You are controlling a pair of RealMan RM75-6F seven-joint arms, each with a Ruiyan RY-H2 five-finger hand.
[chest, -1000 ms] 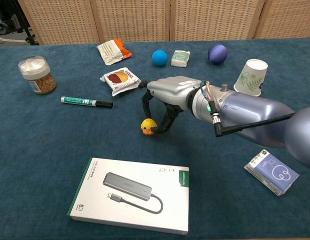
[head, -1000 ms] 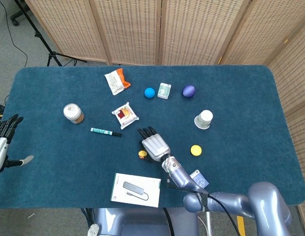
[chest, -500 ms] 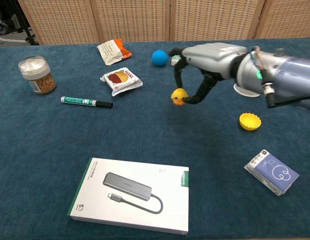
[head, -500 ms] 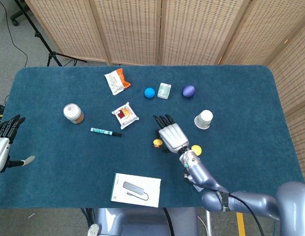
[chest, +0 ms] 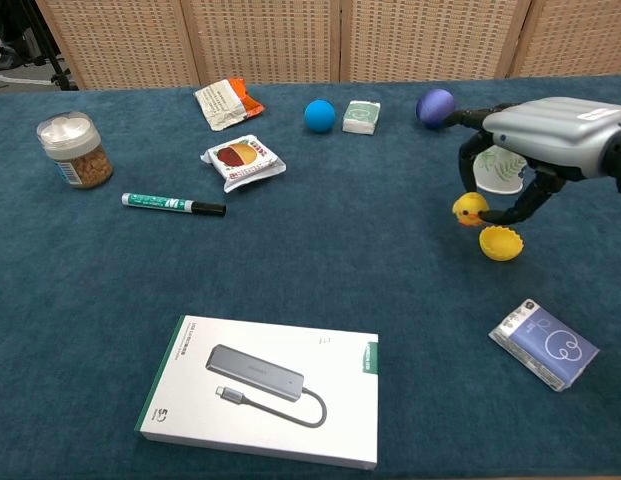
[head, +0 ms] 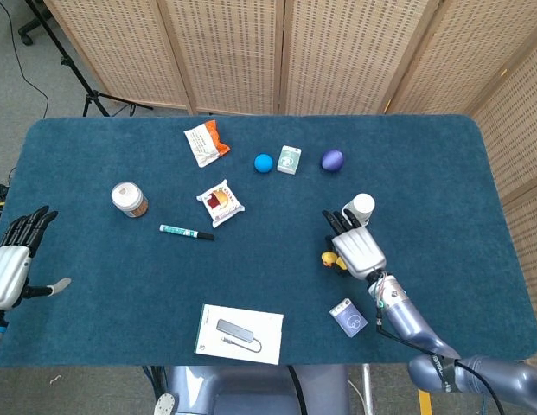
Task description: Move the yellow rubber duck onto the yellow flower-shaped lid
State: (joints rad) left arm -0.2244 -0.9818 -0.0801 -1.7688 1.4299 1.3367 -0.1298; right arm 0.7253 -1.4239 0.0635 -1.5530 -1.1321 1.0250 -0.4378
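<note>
Moved: we carried the small yellow rubber duck rightward across the blue table.
Fingers: our right hand pinches the duck.
Relation: the yellow flower-shaped lid lies just below-right of the duck.
Left hand: spread, idle.

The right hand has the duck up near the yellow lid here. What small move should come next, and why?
Probably a short shift further right and down. In the chest view the right hand pinches the yellow rubber duck above the table, just left of the yellow flower-shaped lid, not yet over its middle.
</note>
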